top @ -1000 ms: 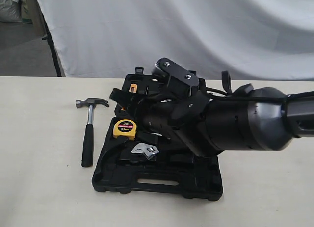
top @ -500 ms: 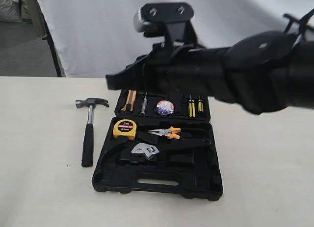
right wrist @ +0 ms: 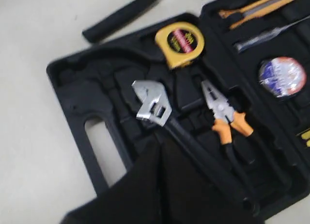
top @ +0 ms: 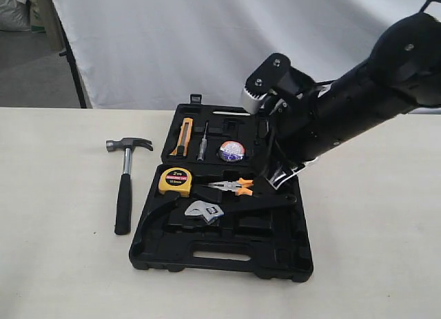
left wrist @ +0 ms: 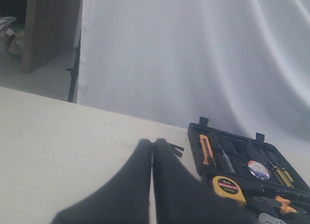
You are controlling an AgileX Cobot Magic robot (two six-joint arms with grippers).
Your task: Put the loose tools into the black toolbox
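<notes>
Right claw (right wrist: 160,144) is closed, empty, above the black toolbox (top: 289,260); adjustable wrench (right wrist: 151,108) lies inside well below its tips, claw hammer (top: 124,188) well away on the tabletop (top: 55,264). Left claw (left wrist: 153,142) closed too.

I found the large black plastic two-half toolbox (top: 275,255) lying open and flat below my right gripper (right wrist: 160,145). The silver adjustable wrench with the black handle (right wrist: 153,106) lay slantwise across the half with the slot-shaped cutout. Its jaw end pointed away from the gripper and its handle lay well below the fingertips. The small round tape roll with the whitish label (top: 232,151) sat flat in a round recess of the other half, well below that gripper. The steel claw hammer with the black handle (top: 124,188) lay flat outside the case, well apart from the gripper, past the box's far side.
</notes>
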